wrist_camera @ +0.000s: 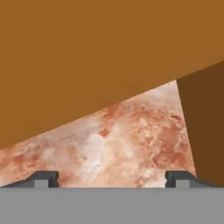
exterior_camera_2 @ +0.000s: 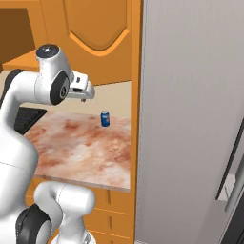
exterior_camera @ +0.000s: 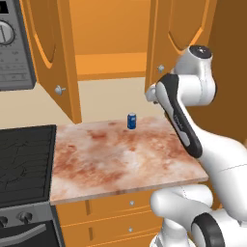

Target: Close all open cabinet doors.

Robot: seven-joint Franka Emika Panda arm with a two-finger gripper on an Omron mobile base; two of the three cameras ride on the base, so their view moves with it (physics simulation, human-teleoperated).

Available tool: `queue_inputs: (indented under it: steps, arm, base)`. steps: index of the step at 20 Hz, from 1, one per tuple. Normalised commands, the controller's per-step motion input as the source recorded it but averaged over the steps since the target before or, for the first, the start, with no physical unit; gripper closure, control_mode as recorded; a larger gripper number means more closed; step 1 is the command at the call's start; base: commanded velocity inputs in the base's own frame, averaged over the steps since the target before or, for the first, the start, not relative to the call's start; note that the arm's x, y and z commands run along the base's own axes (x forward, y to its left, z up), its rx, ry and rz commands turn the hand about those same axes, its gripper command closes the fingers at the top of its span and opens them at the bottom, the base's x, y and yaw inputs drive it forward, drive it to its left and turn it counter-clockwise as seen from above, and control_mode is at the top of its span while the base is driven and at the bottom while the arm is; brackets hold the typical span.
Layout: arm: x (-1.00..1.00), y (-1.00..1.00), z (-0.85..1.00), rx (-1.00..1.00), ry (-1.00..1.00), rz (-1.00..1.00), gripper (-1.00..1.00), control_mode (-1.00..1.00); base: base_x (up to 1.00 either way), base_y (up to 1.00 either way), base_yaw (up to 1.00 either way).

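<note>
In the left base view, the left cabinet door [exterior_camera: 50, 53] stands swung out from the opening at about 10 o'clock from the counter centre, its knob [exterior_camera: 60, 89] near the lower edge. The right cabinet door [exterior_camera: 176, 36] also stands open, at about 1 o'clock, with its knob [exterior_camera: 160, 68] just above the arm's wrist. Between them the open cabinet interior [exterior_camera: 111, 43] shows a bare shelf. Both doors therefore remain to be closed.

On the marbled counter [exterior_camera: 120, 154] a small blue can [exterior_camera: 131, 120] stands upright near the back edge, well apart from both doors; it is not part of the task.

In the right base view, the gripper [exterior_camera_2: 85, 91] sits beside the right door's lower portion, at about 10 o'clock from the can [exterior_camera_2: 105, 118]. This placement probably positions the hand to push that door panel shut.

In the hand view, the two fingertips [wrist_camera: 43, 178] are spread wide with nothing between them: the end effector is released. An orange-brown surface, probably the door, lies close ahead.
</note>
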Motion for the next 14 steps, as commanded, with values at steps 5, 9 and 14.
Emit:
queue_inputs:
  steps: [5, 9, 14]
  arm:
    - [-0.01, -0.01, 0.55, 0.00, -0.43, 0.00, -1.00, -1.00]
    - [0.00, -0.03, 0.79, 0.00, -0.17, 0.00, -1.00, -1.00]
    - [0.00, -0.05, 0.90, 0.00, -0.05, -0.02, -1.00, -1.00]
  base:
    - [0.00, 0.00, 0.00]
    - [0.00, 0.00, 0.00]
    - [0.00, 0.00, 0.00]
